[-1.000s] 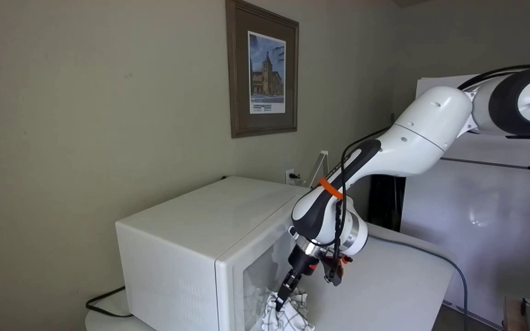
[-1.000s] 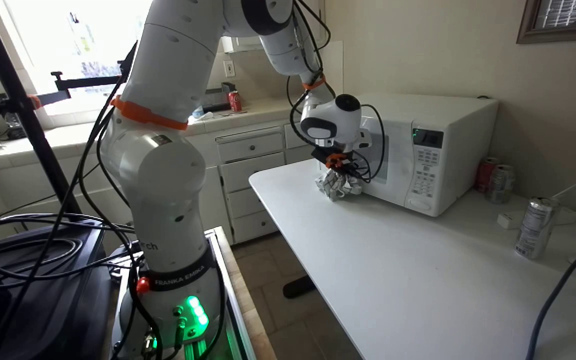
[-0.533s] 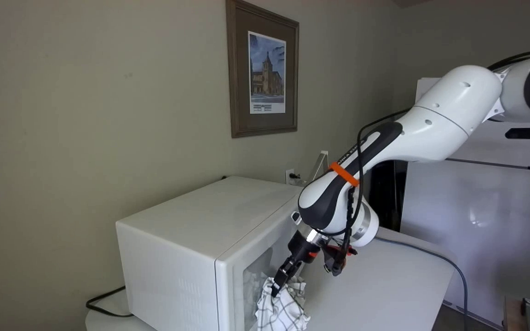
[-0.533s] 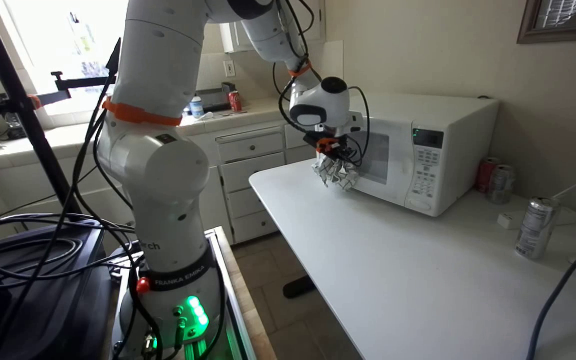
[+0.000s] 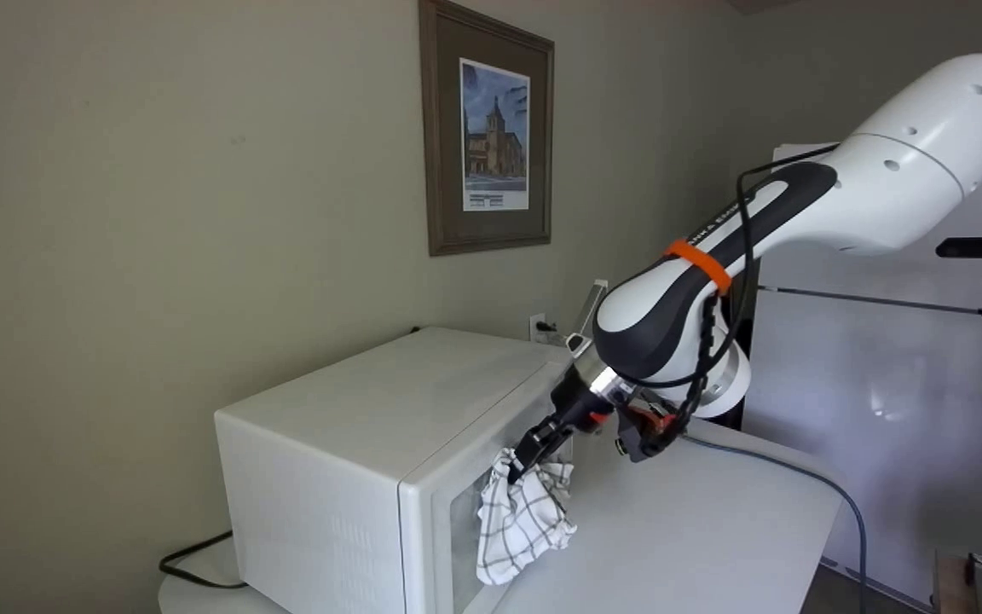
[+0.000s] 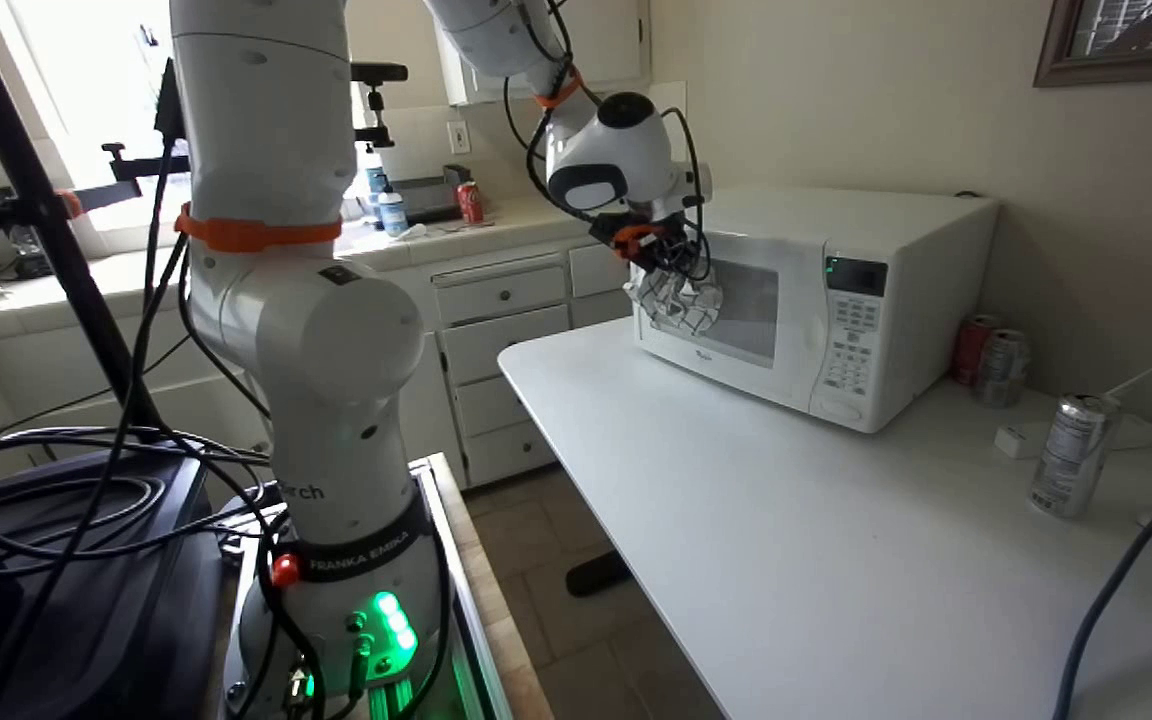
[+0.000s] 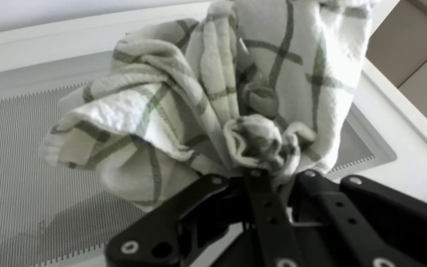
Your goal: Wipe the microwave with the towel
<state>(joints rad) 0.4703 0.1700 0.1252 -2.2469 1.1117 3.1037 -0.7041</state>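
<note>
The white microwave stands on the white table; it shows in both exterior views (image 5: 355, 409) (image 6: 801, 330), and its door window fills much of the wrist view (image 7: 43, 178). The towel is white with dark checks and hangs bunched in both exterior views (image 5: 521, 524) (image 6: 681, 300) and the wrist view (image 7: 213, 70). My gripper (image 5: 518, 473) is shut on the towel's bunched top, seen also in the wrist view (image 7: 276, 180). The towel lies over the left part of the door window in an exterior view. Its contact with the door is hidden behind the cloth.
The white table (image 6: 786, 520) extends in front of the microwave. A silver can (image 6: 1074, 455), a red can (image 6: 973, 348) and another can (image 6: 1001, 368) stand beside it. A cable (image 6: 1106, 610) crosses the table. The wall is close behind the microwave.
My gripper has risen along the microwave door with the towel in it. The towel has lifted off the tabletop and now hangs in front of the window.
</note>
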